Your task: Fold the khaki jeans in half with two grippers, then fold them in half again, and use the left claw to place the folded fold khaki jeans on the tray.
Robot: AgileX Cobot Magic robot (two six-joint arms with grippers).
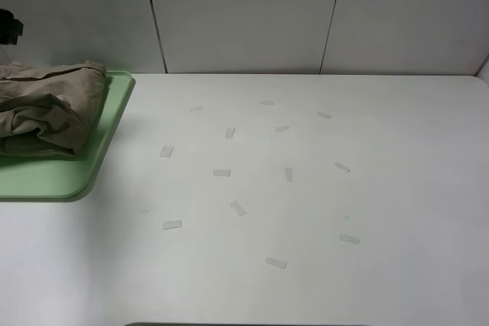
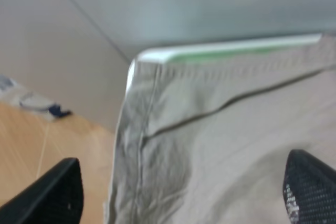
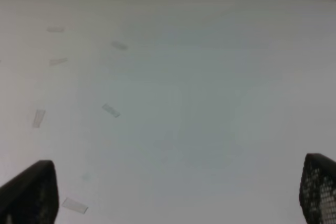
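Note:
The khaki jeans (image 1: 50,108) lie in a folded, rumpled heap on the pale-green tray (image 1: 92,162) at the far left of the table, in the exterior high view. Neither arm shows in that view, apart from a black part at the left edge. In the left wrist view my left gripper (image 2: 184,192) is open, its two black fingertips (image 2: 55,195) spread wide just above the khaki fabric (image 2: 226,145), holding nothing. The tray's rim (image 2: 220,51) shows beyond the cloth. In the right wrist view my right gripper (image 3: 173,192) is open and empty above the bare white table.
Several small pieces of clear tape (image 1: 221,172) are stuck on the white table (image 1: 344,188). A white panelled wall (image 1: 244,13) stands behind the table. Wooden floor (image 2: 31,145) shows past the tray's edge in the left wrist view.

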